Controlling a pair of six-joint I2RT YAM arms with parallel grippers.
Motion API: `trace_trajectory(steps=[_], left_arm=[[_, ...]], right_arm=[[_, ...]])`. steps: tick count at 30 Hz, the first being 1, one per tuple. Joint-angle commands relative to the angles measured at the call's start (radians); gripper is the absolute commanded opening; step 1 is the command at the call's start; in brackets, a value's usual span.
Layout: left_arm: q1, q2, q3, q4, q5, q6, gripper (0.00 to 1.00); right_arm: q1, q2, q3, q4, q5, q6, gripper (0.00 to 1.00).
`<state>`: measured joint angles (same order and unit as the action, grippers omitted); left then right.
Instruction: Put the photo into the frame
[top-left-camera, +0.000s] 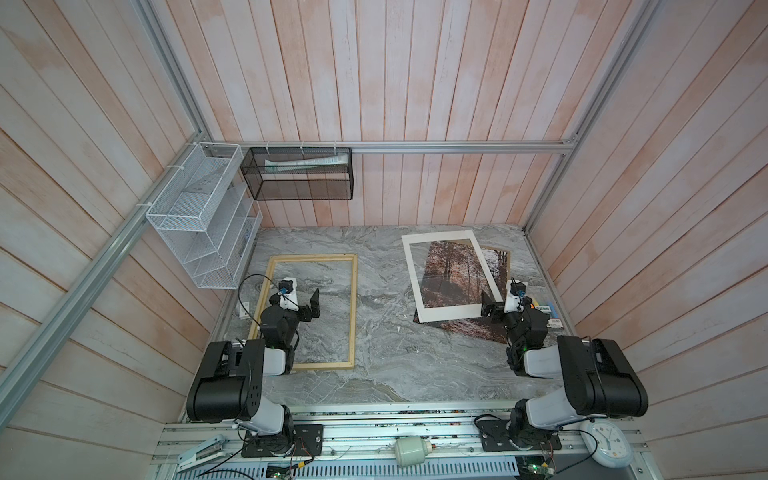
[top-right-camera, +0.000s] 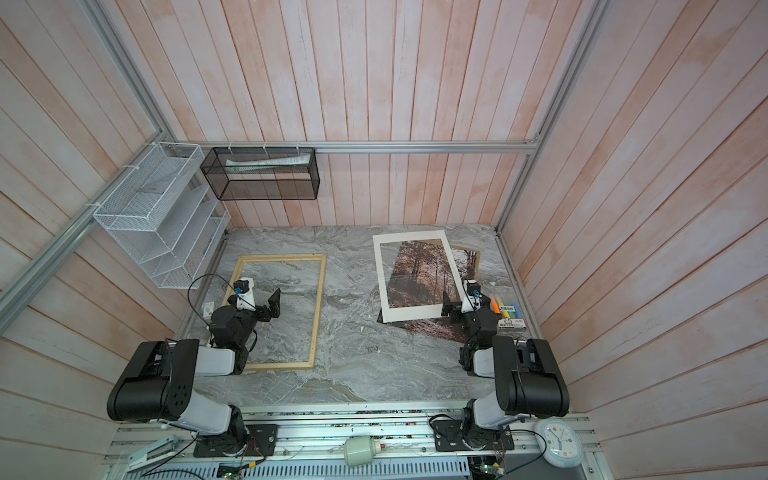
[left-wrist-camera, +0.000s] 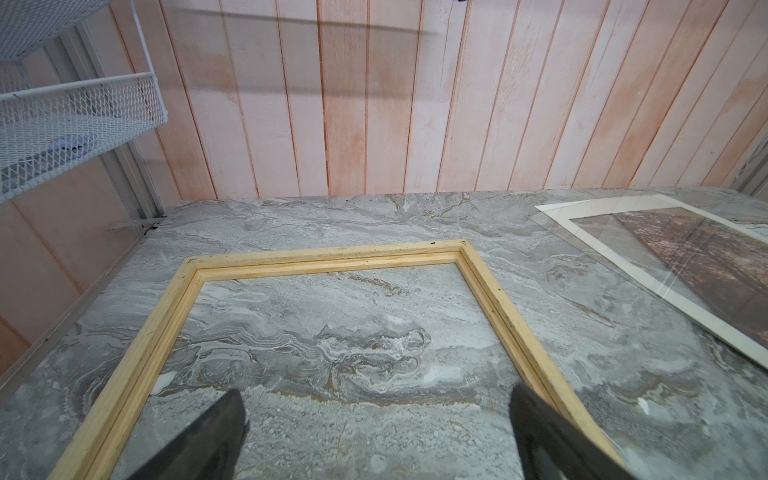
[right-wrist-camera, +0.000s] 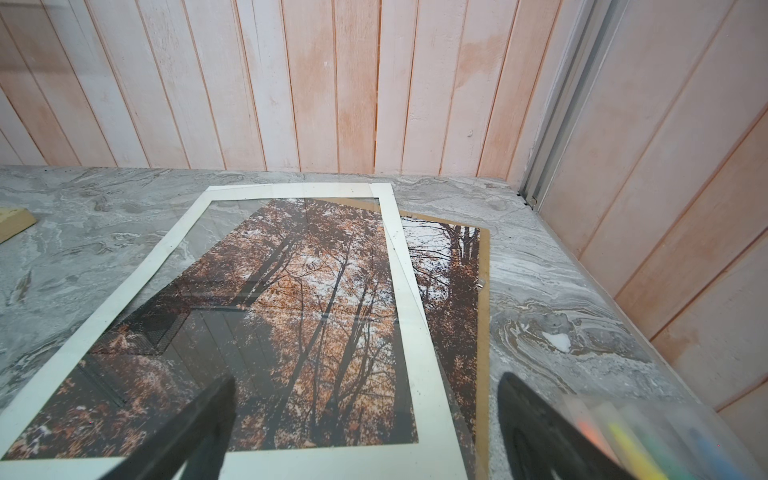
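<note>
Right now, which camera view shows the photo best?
The right wrist view: the photo fills it close up, trees sharp, though the white mat lies over it. In both top views the photo is small, its right side and bottom edge poking out beyond the mat. The left wrist view catches only a slanted strip.

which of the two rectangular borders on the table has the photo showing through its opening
The white mat on the right: the forest photo shows through it. The wooden frame on the left surrounds only marble table.
</note>
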<state>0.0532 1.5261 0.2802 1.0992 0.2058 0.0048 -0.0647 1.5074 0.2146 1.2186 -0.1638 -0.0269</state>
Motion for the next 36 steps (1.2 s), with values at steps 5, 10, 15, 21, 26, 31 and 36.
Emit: trace_trajectory(steps=[5,10,15,21,26,31,36], left_arm=[[0.007,0.011,0.003,0.015,0.018,0.012,1.0],[0.007,0.012,0.004,0.013,0.018,0.011,1.0],[0.012,0.014,0.013,-0.002,-0.012,-0.008,1.0],[0.012,0.012,0.012,0.002,-0.014,-0.008,1.0],[-0.021,-0.035,0.063,-0.128,-0.045,0.023,1.0],[-0.038,-0.117,0.193,-0.445,-0.031,0.003,1.0],[-0.113,-0.125,0.301,-0.573,-0.145,-0.075,1.0]], right_arm=[[-0.007,0.004,0.017,-0.004,-0.019,0.008,0.98],[-0.006,0.003,0.016,-0.004,-0.019,0.009,0.98],[-0.006,0.004,0.016,-0.003,-0.019,0.009,0.98],[-0.006,0.003,0.017,-0.004,-0.019,0.009,0.98],[-0.004,-0.017,0.044,-0.053,0.159,0.081,0.98],[0.008,-0.131,0.059,-0.171,0.136,0.055,0.98],[0.046,-0.206,0.099,-0.275,0.309,0.07,0.98]])
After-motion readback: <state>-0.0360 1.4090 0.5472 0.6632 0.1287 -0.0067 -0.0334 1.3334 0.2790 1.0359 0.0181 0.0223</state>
